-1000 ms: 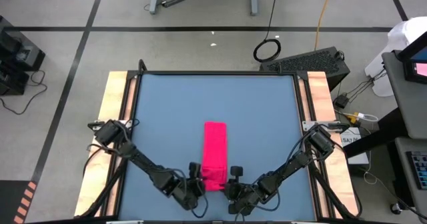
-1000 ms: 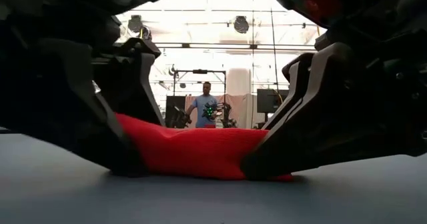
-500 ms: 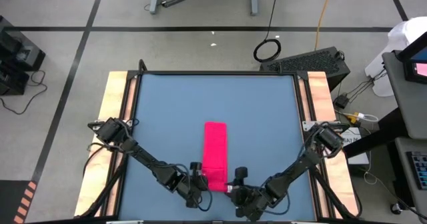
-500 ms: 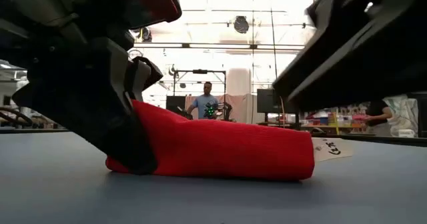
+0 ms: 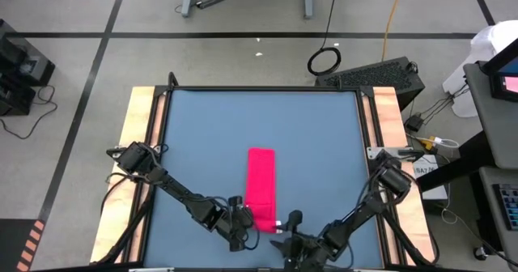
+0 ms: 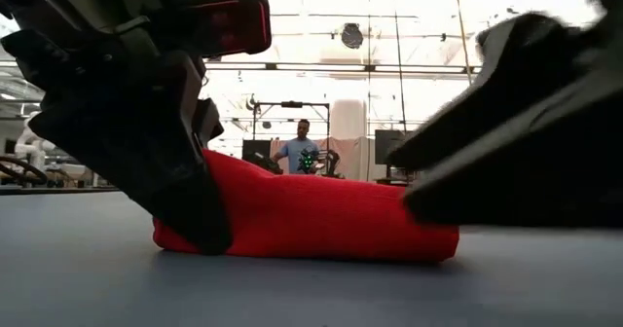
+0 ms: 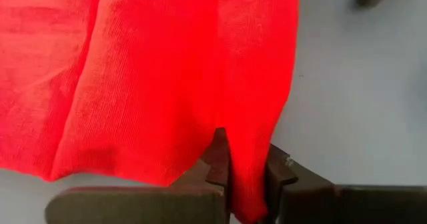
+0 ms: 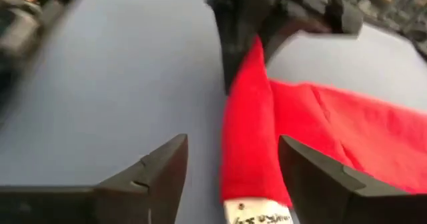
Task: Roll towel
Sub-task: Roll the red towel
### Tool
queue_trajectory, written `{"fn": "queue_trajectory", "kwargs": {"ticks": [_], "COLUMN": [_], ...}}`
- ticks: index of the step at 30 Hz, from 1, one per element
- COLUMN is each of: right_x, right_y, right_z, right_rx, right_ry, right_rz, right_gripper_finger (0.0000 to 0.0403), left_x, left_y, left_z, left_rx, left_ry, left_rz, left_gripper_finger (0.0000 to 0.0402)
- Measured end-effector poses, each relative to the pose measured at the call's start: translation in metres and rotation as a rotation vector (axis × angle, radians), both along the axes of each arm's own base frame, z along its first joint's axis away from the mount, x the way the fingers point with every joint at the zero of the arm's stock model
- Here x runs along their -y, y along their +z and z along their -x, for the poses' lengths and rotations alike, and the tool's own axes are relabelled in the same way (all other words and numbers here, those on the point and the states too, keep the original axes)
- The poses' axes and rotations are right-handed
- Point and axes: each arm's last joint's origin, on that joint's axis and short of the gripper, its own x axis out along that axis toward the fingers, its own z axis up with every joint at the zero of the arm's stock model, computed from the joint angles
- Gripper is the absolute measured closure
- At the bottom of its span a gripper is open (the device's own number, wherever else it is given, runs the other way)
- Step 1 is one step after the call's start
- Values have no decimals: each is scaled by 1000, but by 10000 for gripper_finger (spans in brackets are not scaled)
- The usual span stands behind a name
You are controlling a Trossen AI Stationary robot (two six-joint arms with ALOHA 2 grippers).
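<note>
The red-pink towel (image 5: 261, 184) lies as a narrow folded strip running from near to far on the blue table, near its front middle. My left gripper (image 5: 245, 220) is at the towel's near left corner and is shut on it (image 7: 248, 184). My right gripper (image 5: 285, 227) stands open just off the towel's near right corner, touching nothing. In the right wrist view its fingers (image 8: 150, 174) straddle the towel's near end (image 8: 250, 144) from a short way back. The white tag (image 8: 257, 214) sticks out there. My left gripper pinches a raised fold of the towel at its near left corner (image 7: 248, 159) between its two fingers. The fingers come in low from the table's left and near side. That corner (image 6: 219, 171) is lifted a little, and the rest of the towel lies on the table.
The blue mat (image 5: 210, 126) has free room on its far half and at both sides of the towel. Wooden strips (image 5: 139, 142) border the table left and right. A person (image 6: 300, 154) stands far off in the room behind.
My right gripper has let go of the towel's near right corner, lifted, and drawn back toward the table's near edge. That corner has dropped flat and the near end has spread toward the right. My left gripper has stayed at the near left corner.
</note>
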Motion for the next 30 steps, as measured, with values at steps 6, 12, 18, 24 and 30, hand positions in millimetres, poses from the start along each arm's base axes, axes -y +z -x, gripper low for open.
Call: {"fn": "queue_trajectory", "kwargs": {"ticks": [6, 12, 18, 24, 30], "right_x": [14, 26, 31, 35, 41], "right_y": [-6, -10, -9, -6, -2], "right_z": [-12, -21, -27, -32, -37], "right_rx": [-6, -83, -108, -143, -162], "right_ry": [-69, -41, -35, 2, -4], "right_rz": [-61, -130, -208, -279, -357], "right_gripper_finger": [228, 293, 359, 386, 381], "left_x": [0, 0, 3, 10, 13], "left_y": [-1, -1, -1, 8, 40], "left_z": [1, 1, 2, 11, 27], "left_rx": [-7, -8, 10, 17, 44], "left_ry": [8, -3, -9, -61, -103], "left_rz": [2, -10, -25, -44, -65], "left_gripper_finger": [366, 366, 353, 262, 169]}}
